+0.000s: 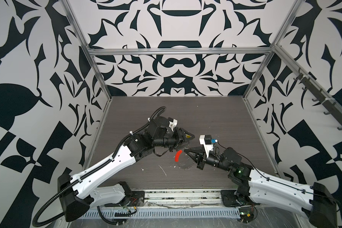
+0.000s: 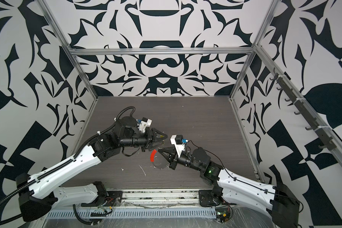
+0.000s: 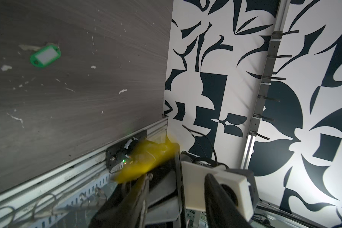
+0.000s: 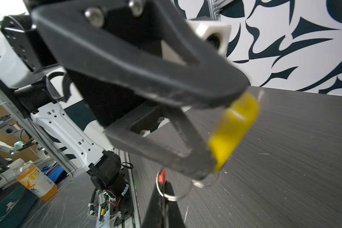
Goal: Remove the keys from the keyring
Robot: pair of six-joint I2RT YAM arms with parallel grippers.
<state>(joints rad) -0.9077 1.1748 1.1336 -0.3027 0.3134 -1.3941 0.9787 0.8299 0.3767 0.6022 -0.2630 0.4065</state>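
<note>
1. Left gripper (image 1: 189, 140): raised over the middle of the table (image 1: 215, 122), pointing toward the right arm. Jaws partly apart. Whether pinching anything: cannot tell.
2. Yellow key tag (image 4: 233, 130): off the table, by the left gripper's fingertips. Heavily blurred in both wrist views, and no key blade can be made out. Shows in both top views as a small yellow patch inside the jaws.
3. Keyring (image 1: 178, 156): thin dark wire loop, held up clear of the table by the right gripper. Red sleeve (image 2: 153, 156) curving up toward the right gripper's tip.
4. Right gripper (image 1: 186, 151): raised, aimed at the left gripper, tips just below it. Jaws fully closed, clamped on the keyring at the upper end of the red sleeve. Small silver split ring (image 4: 176, 199) hanging at the closed tips.
5. Green key tag (image 3: 45, 56): lying flat on the table, white label up, well apart from both grippers. Seen only in the left wrist view. Attached key not clearly distinguishable from the pale flecks nearby.
</note>
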